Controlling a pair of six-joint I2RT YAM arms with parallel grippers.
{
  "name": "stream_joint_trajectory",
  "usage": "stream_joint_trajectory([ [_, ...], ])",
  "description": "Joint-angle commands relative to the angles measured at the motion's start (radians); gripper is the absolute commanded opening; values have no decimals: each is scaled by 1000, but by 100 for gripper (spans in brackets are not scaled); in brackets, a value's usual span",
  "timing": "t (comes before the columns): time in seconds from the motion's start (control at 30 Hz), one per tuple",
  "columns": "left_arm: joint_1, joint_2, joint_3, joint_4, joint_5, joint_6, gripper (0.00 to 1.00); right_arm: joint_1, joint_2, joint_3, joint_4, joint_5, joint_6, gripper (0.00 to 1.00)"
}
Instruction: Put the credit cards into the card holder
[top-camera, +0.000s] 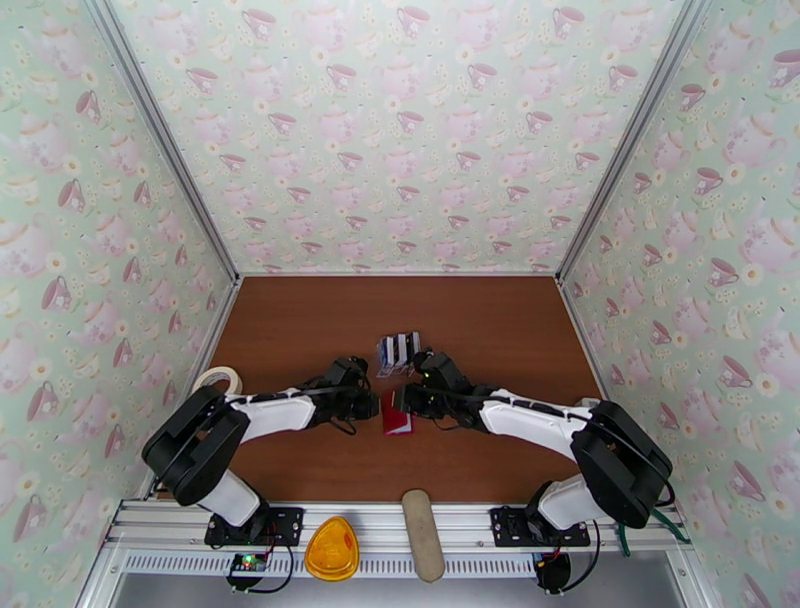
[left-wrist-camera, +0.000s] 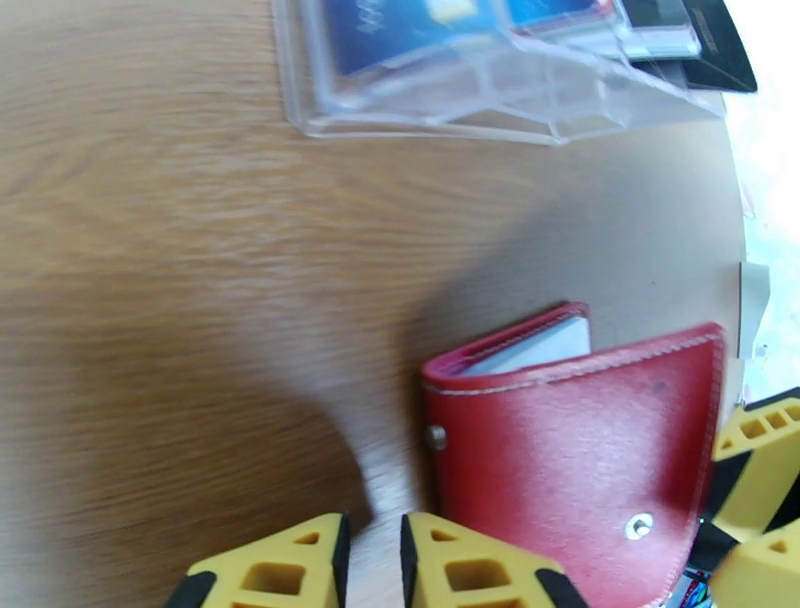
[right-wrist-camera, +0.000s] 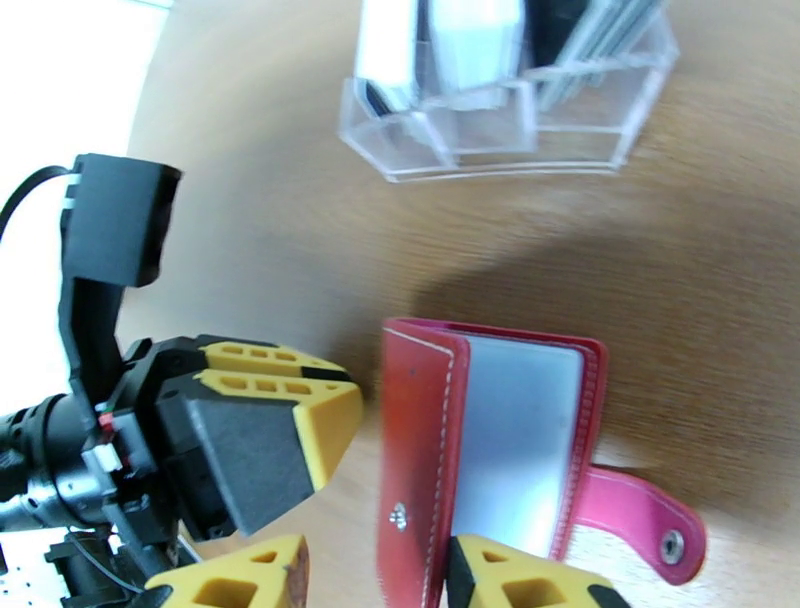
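1. From above we see the wallet (top-camera: 397, 417) on the surface (top-camera: 300, 330) between the arms (top-camera: 270, 410), cards (top-camera: 398, 350) just behind.
2. Left wrist: the left claw (left-wrist-camera: 372, 545) is a crack apart, holding nothing.
3. Right wrist: the right claw (right-wrist-camera: 375, 575) is spread around the wallet's open flap (right-wrist-camera: 415, 450); grey pockets (right-wrist-camera: 515, 440) show.

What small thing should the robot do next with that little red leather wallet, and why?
Probably the right gripper should close on the raised cover of the red folding wallet, which stands between its parted jaws. That would hold the pale pocket open. The dark and white cards sit in their clear plastic stand, and the left gripper, nearly closed, holds nothing.
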Motion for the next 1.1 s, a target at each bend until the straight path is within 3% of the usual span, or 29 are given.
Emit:
stream_joint_trajectory([
  [0.0,8,-71,-15,-49,6,40,28,-5,-4,13,46,-44,27,41],
  [0.33,-16,-245,-92,-91,67,72,37,-2,59,45,136,-109,67,37],
  [0.57,-32,-379,-138,-114,81,62,55,9,118,86,193,-139,93,35],
  [0.77,-36,-463,-137,-147,76,65,59,29,164,129,197,-151,102,35],
  [1.07,-42,-454,-126,-147,75,74,59,49,233,158,220,-160,128,35],
])
